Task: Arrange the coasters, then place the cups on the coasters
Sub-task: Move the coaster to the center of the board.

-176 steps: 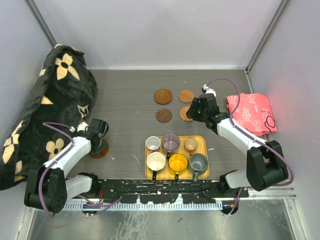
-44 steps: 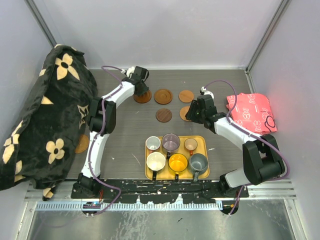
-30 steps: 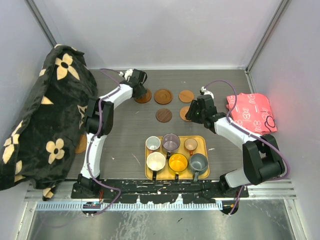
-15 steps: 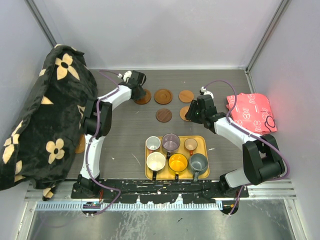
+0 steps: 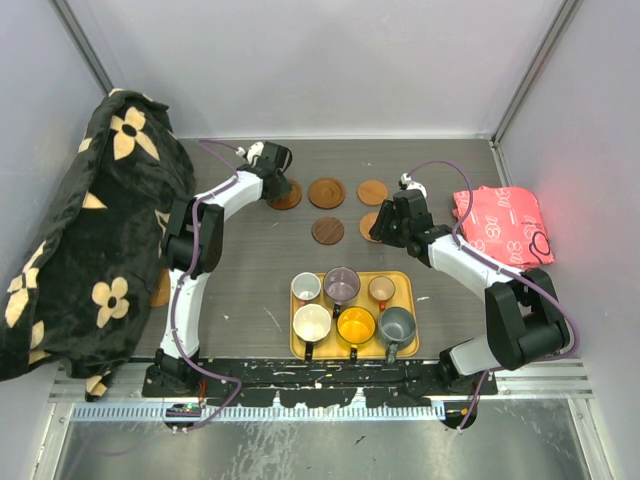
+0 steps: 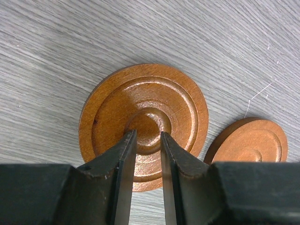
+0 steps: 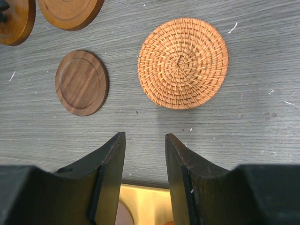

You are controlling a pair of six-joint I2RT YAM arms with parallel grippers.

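Coaster placement, far row. Ringed coaster [image 6: 180, 101] flat on table, just beside neighbouring coaster [image 6: 251, 140]. Left gripper [image 6: 147, 137] narrowly parted over its centre, still holding it. Right gripper [image 7: 144, 140] spread, empty, near woven coaster [image 7: 183, 62]. Cups [image 5: 355, 325] on yellow tray [image 5: 410, 300]. Release, then lift straight up; avoid dragging disc out of line.

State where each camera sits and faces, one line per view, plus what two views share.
Top external: above and behind, looking down on the table; left arm, right arm show.
Left wrist: looks down on a ringed coaster; own jaws, narrowly parted.
Right wrist: looks down at a woven coaster; own parted jaws.
Shared: dark coaster, in right wrist and top external.
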